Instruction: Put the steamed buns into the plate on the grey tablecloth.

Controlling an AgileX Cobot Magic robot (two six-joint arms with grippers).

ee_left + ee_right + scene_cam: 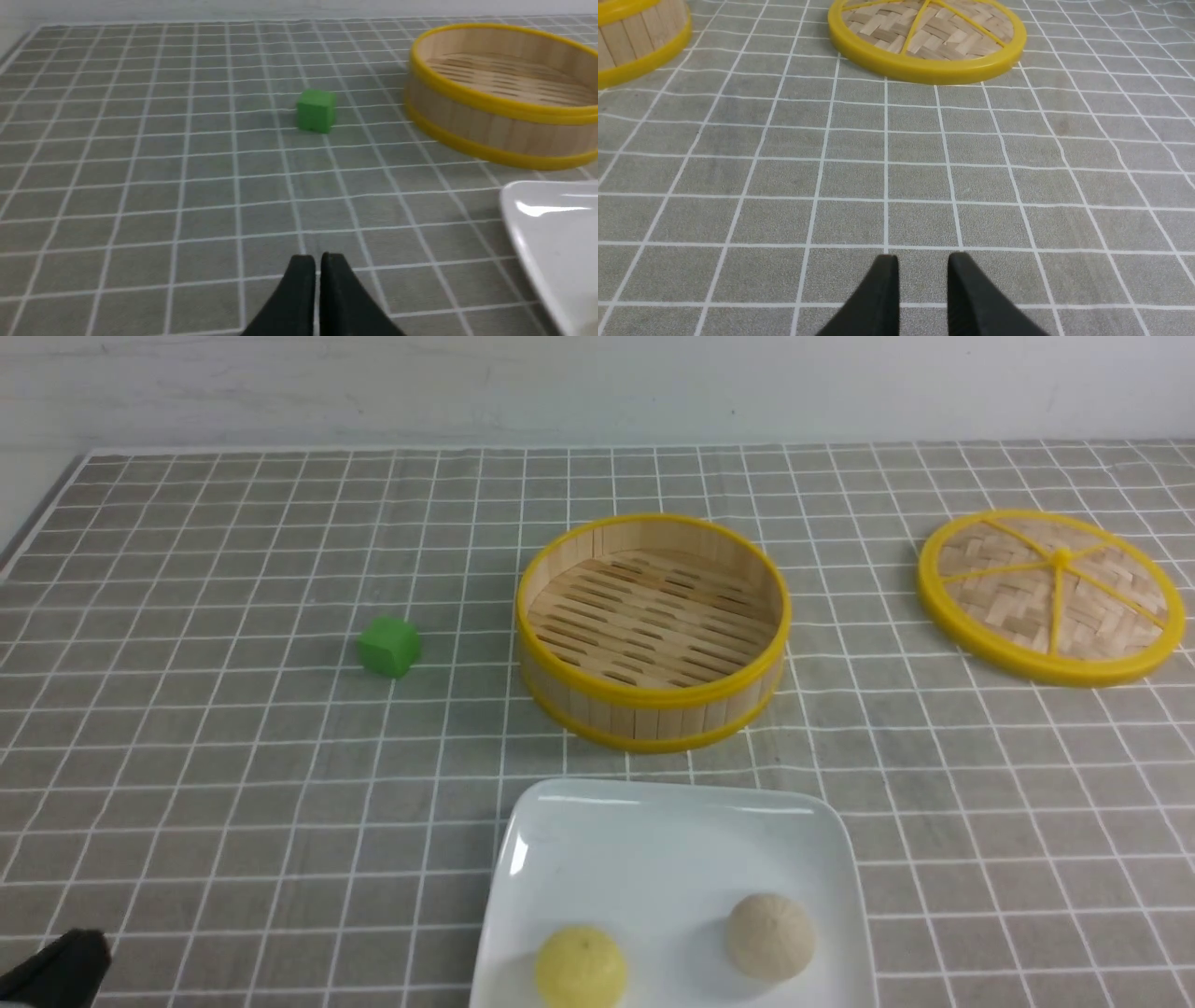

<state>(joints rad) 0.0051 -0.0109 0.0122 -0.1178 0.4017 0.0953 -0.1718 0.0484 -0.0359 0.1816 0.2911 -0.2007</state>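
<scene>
the two small round steamed buns sit in the large glossy white square plate (597,840), which lies at the near edge of the grey tablecloth with a thin white grid (233,784), a little right of that edge's middle. the pale yellow bun (580,967) is at the plate's near left, the off-white beige bun (770,936) near its right side; they are apart from each other and neither touches the raised rim.

just beyond the plate, towards the middle of the cloth, stands the round bamboo steamer with yellow rims (653,630), open and with only its slatted floor showing. a narrow strip of cloth separates it from the plate's far rim. the small green cube (389,646) rests on the cloth to the steamer's left, apart from it. the round woven lid with a yellow rim (1052,596) lies flat near the right edge of the cloth, well apart from the steamer.

the left gripper (317,266) hangs low over bare cloth near the near left corner, its black fingers almost together with only a thin slit between them, holding nothing; the plate's corner is off to its side. the right gripper (922,268) hovers over bare cloth on the near side of the lid, its fingers parted by a clear gap and empty. nothing lies between either gripper and the plate.
</scene>
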